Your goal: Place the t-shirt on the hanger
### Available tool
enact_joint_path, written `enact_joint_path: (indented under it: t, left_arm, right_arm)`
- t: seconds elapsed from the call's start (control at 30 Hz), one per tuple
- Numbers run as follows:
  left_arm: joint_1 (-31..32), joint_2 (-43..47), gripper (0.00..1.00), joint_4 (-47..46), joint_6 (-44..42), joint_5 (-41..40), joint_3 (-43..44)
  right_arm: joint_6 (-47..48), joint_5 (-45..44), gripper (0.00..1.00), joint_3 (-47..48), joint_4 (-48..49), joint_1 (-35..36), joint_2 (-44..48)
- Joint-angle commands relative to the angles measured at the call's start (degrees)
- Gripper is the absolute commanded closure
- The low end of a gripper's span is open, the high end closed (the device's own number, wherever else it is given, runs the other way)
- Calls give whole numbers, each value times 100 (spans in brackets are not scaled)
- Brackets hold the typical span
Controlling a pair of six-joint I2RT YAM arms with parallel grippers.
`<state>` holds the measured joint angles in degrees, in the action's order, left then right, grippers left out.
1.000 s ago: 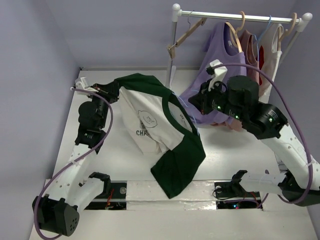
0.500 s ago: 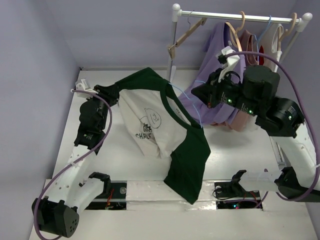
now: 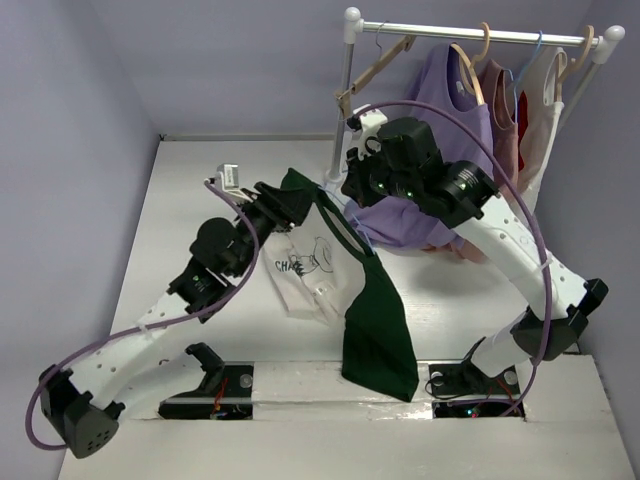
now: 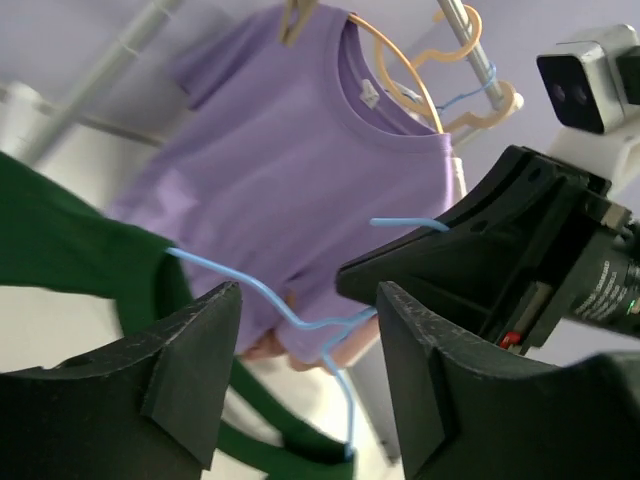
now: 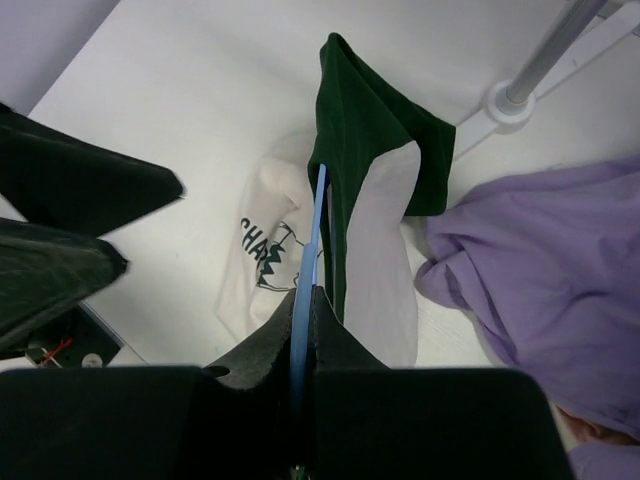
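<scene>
The cream-white t-shirt (image 3: pixel 303 285) with dark green sleeves hangs bunched over the table; one green sleeve (image 3: pixel 380 325) droops toward the near edge. Its collar sits on the thin light-blue hanger (image 5: pixel 310 240), and my right gripper (image 5: pixel 303 295) is shut on the hanger's wire just above the shirt (image 5: pixel 385 250). In the top view the right gripper (image 3: pixel 352 190) is at the shirt's top. My left gripper (image 3: pixel 285 205) is beside the upper green sleeve. Its jaws stand open with nothing between them (image 4: pixel 310 295). The hanger (image 4: pixel 300 322) and green cloth (image 4: pixel 60 250) lie beyond them.
A white clothes rack (image 3: pixel 470 33) stands at the back right, its pole (image 3: pixel 345 90) close behind the right gripper. On it hang a lavender t-shirt (image 3: pixel 440 110), a bare wooden hanger (image 3: pixel 375 70), and pink (image 3: pixel 500 100) and white (image 3: pixel 545 100) tops.
The left gripper opened, let go of the green sleeve and swung right toward the hanger. The right gripper carried the hanger left, and the shirt now hangs narrow and bunched.
</scene>
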<state>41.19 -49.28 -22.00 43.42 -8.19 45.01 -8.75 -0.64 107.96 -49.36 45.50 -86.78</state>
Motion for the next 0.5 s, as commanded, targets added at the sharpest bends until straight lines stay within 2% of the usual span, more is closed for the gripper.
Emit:
enact_joint_path:
  t: [0.0, 0.13, 0.23, 0.47]
  left_arm:
    - [65, -283, 46, -954, 771, 35, -54]
    - [65, -609, 45, -1403, 1063, 45, -72]
    - [65, -802, 45, -1368, 1221, 36, 24]
    - [65, -1268, 49, -1641, 1564, 256, 122]
  right_arm:
    - [14, 21, 100, 296, 489, 117, 250]
    - [-21, 21, 100, 182, 612, 117, 276]
    - [-47, 29, 100, 120, 726, 170, 302]
    - [-100, 127, 100, -125, 1121, 170, 390]
